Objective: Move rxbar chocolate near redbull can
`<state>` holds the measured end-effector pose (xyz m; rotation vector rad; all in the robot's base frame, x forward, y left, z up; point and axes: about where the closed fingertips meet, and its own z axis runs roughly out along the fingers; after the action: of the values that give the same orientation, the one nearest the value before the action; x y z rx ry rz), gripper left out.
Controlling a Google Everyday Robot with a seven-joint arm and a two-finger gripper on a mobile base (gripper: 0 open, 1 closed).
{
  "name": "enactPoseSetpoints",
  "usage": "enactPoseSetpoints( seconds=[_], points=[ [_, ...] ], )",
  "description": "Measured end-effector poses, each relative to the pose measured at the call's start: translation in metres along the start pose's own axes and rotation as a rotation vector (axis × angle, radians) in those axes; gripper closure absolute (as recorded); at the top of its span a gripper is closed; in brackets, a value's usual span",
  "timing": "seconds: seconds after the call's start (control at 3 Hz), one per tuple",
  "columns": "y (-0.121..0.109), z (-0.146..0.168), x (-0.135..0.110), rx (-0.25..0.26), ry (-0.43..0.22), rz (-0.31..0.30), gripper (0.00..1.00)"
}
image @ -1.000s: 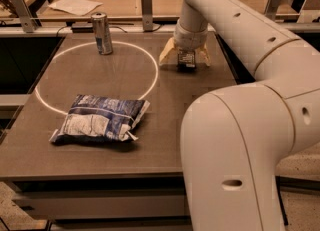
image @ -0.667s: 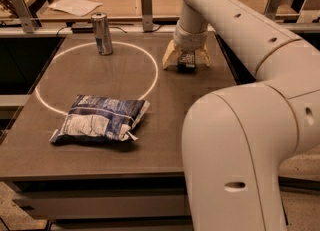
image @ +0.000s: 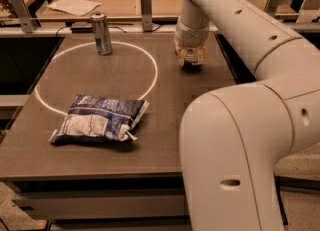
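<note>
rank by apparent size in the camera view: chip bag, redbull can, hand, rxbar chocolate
1. chip bag, nearest the camera
2. redbull can, at the far left of the table, and hand, at the far right: look alike
3. rxbar chocolate, mostly hidden under the hand

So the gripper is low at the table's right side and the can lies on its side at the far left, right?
No: the camera view shows the can standing upright at the far left. The gripper is low at the right side of the table.
</note>
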<state>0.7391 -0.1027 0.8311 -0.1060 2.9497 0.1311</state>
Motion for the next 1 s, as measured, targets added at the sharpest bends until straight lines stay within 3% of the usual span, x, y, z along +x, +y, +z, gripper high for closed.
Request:
enactPoseSetpoints(
  seconds=[0.33,0.67,1.0],
  points=[
    [0.0,-0.001,0.0,0.0,0.0,0.0,1.0],
    [0.0,-0.001,0.0,0.0,0.0,0.0,1.0],
    [0.003,-0.015,0.009,-0.099,-0.057,-0.056,1.0]
  ],
)
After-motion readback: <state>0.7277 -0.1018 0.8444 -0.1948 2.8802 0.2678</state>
